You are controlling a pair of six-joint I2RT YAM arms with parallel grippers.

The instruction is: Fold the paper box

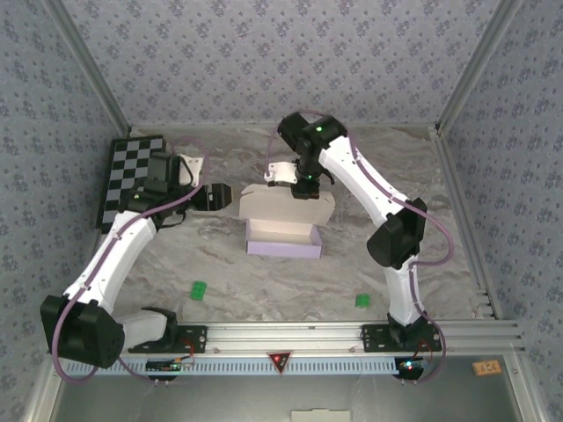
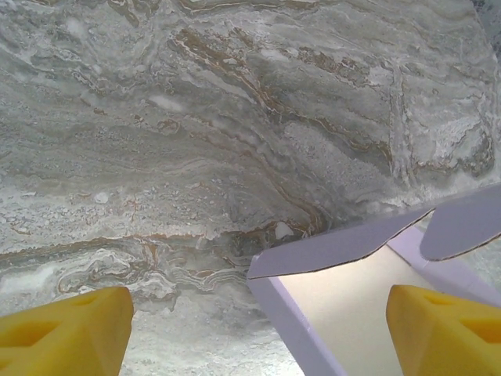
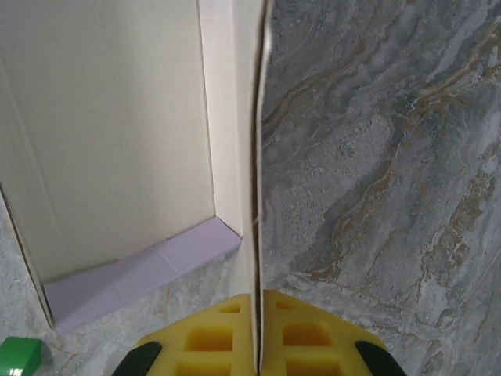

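Marbled grey bench (image 1: 264,281), mid-centre: the paper box (image 1: 283,230) lies open, long axis left to right. Right fingers (image 3: 211,337), behind it, pinch the upright lid's edge. Left fingers (image 2: 70,329), spread wide and empty, hover just beside its left end.

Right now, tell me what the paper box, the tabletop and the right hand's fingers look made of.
Paper box: thin matte card, cream inside, lavender outside; its cut edge is sheet-thin.
Tabletop: grey-brown marble pattern, matte; possibly a printed covering rather than stone.
Fingers of the right hand: yellow, dull, moulded with recesses; likely plastic or rubber.
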